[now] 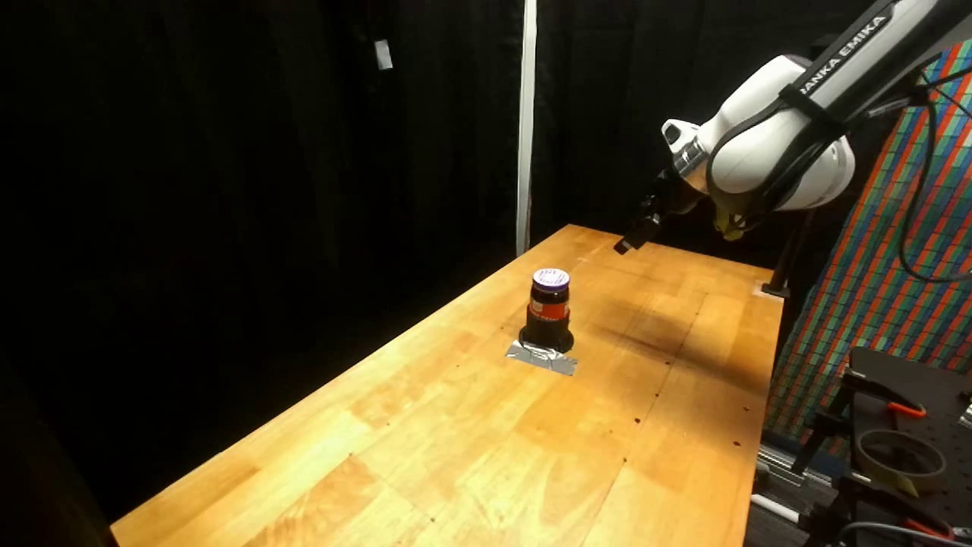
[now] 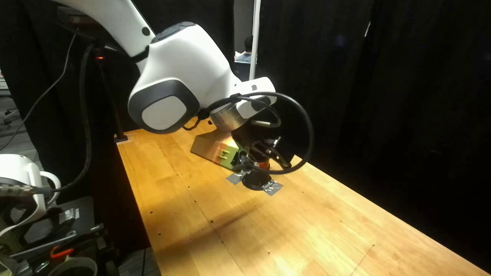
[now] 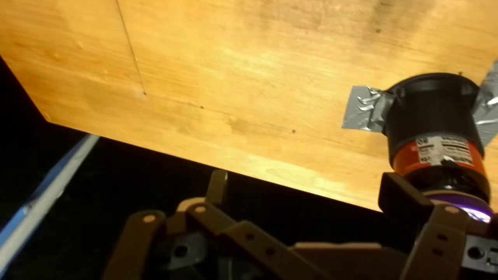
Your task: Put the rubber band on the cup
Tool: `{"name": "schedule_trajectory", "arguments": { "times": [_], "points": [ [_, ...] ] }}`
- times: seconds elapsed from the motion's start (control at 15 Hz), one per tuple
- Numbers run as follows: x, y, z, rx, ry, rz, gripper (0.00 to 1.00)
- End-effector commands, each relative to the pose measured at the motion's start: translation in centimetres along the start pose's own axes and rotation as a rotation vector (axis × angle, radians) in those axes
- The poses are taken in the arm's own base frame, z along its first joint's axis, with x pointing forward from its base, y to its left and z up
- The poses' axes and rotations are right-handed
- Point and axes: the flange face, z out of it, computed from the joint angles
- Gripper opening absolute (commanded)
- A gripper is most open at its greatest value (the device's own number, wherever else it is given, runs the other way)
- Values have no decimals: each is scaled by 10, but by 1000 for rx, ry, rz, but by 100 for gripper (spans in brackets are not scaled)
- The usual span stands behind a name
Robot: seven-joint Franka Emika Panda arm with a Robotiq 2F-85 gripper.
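Observation:
The cup point(image 1: 550, 310) is a small dark jar-like cylinder with an orange-red band and a white-and-purple lid. It stands upright in a black holder point(image 1: 547, 334) on the wooden table point(image 1: 486, 441). The cup point(image 2: 264, 165) is partly hidden behind the gripper and cable in an exterior view. In the wrist view the cup point(image 3: 437, 153) is at the right, its lid partly covered by the right finger. My gripper point(image 1: 630, 239) is above the table, apart from the cup. In the wrist view the gripper point(image 3: 311, 192) is open, with nothing seen between its fingers. No rubber band is visible.
Silver tape point(image 1: 543, 358) fixes the holder to the table. A black cable point(image 2: 307, 130) loops out from the wrist past the cup. A yellow-green part point(image 2: 226, 155) shows below the wrist. A side cart point(image 1: 904, 425) with a tape roll point(image 1: 900, 463) stands beside the table.

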Motion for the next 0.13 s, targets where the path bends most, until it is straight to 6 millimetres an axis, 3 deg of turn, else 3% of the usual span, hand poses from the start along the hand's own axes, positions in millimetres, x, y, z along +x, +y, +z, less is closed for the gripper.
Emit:
{"name": "schedule_trajectory", "arguments": {
  "times": [0.0, 0.07],
  "points": [
    [4, 2, 19, -107, -67, 65, 100],
    [5, 0, 16, -116, -83, 87, 100]
  ]
}}
